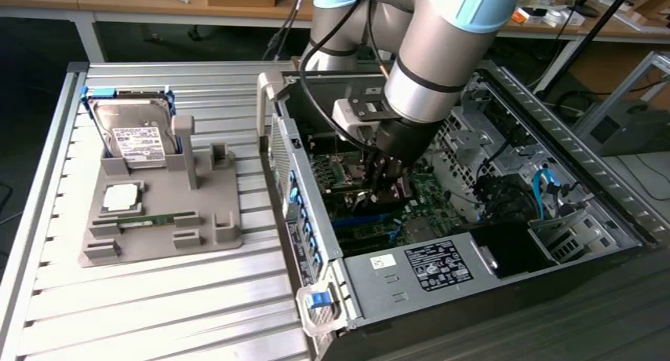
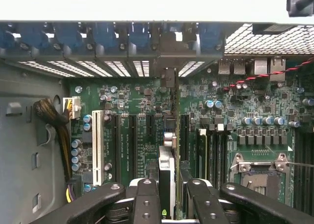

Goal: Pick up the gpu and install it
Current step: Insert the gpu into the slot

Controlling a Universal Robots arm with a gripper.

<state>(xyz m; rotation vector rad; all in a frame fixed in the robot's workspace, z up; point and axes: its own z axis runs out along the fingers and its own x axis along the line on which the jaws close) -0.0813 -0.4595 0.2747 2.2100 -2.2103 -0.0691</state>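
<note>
gpu (image 2: 167, 167) is clamped edge-on in your closed pincer (image 2: 170, 192), hanging straight under it over the motherboard (image 2: 127, 111), long axis parallel to the motherboard's slots (image 2: 133, 145); can't tell if it touches one.

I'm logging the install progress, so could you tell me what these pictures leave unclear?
Wrist view: the gpu sits edge-on between the fingers, covering its own slot, so seating is unclear.
Exterior view: the arm and gripper hide where the gpu meets the motherboard.
Exterior view: the print on the hard drive is too small to read.
</note>
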